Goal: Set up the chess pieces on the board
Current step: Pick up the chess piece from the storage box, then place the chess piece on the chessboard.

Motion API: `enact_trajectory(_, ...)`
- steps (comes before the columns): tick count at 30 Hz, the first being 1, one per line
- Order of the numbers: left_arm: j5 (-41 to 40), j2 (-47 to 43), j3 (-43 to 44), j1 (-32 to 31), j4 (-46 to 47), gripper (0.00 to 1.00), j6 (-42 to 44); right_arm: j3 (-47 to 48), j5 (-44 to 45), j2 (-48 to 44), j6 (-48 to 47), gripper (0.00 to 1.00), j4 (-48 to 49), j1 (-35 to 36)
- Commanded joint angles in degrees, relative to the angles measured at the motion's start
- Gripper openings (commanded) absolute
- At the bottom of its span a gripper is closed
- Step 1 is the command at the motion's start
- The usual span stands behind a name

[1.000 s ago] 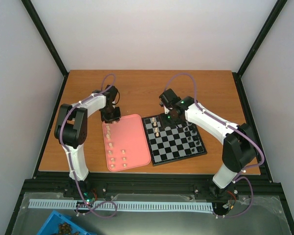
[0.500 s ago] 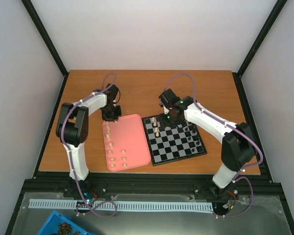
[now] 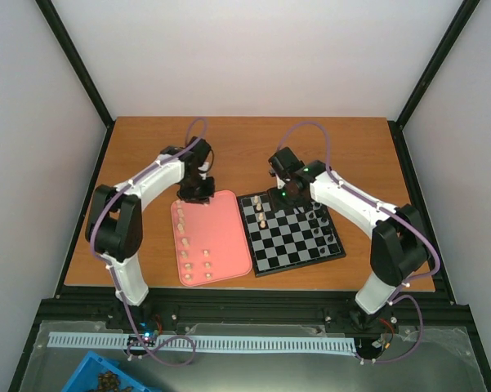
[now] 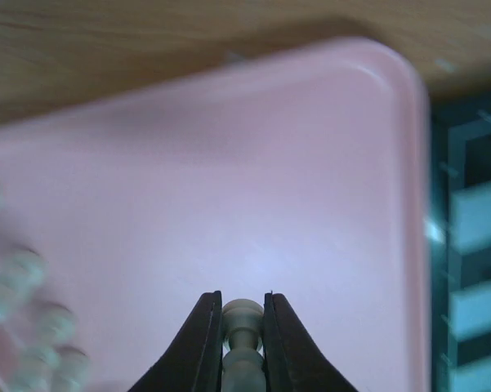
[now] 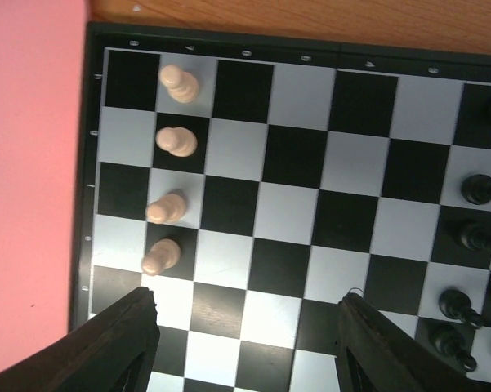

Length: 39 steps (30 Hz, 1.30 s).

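Note:
The black and white board point(image 3: 292, 237) lies right of the pink tray point(image 3: 220, 233). Several cream pieces point(image 5: 171, 200) stand in one column near the board's left edge; they also show in the top view point(image 3: 261, 212). More cream pieces point(image 3: 192, 260) stand on the tray's left half. My left gripper point(image 4: 243, 304) is shut on a cream piece point(image 4: 243, 327) above the tray's far part point(image 3: 198, 193). My right gripper point(image 5: 249, 306) is open and empty above the board's far side point(image 3: 284, 194).
Dark pieces point(image 5: 470, 237) stand along the board's right side, also seen from above point(image 3: 323, 224). The board's rim point(image 4: 466, 131) shows at the right of the left wrist view. Bare wooden table point(image 3: 253, 155) lies behind the tray and board.
My left gripper has moved right from the tray's far left corner toward its far middle, holding the cream piece. The right arm has barely moved.

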Motion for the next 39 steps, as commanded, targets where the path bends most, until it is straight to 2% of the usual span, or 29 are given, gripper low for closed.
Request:
enact_trajectory(1,3.3,-4.5,3.5,-8.4,-6.0,0.01,1.1,-2.2,2.4,-3.4,0.7,0.60,0.9,-2.4)
enact_trajectory(8,2.5,-2.1,8.2,-24.4,-8.0,0.01,0.1,-7.2,4.1,-9.0,0.3,0.60,0.9,-8.9)
enact_trajectory(15,1.0,5.9,14.7,-34.1,-8.3,0.01,-0.3,-8.8,4.2,-13.3,-1.0,0.61,0.7,-13.0)
enact_trajectory(28,-9.3,11.6,15.4,-35.9,-1.9,0.01,-5.3,-9.9,4.5,-19.6,-1.9,0.62,-0.2,-13.9)
enact_trajectory(39,-9.1,15.1,18.0,-35.9,-1.2,0.01,-4.9,-10.3,4.0,-19.3,-2.7,0.62,-0.4,-15.1)
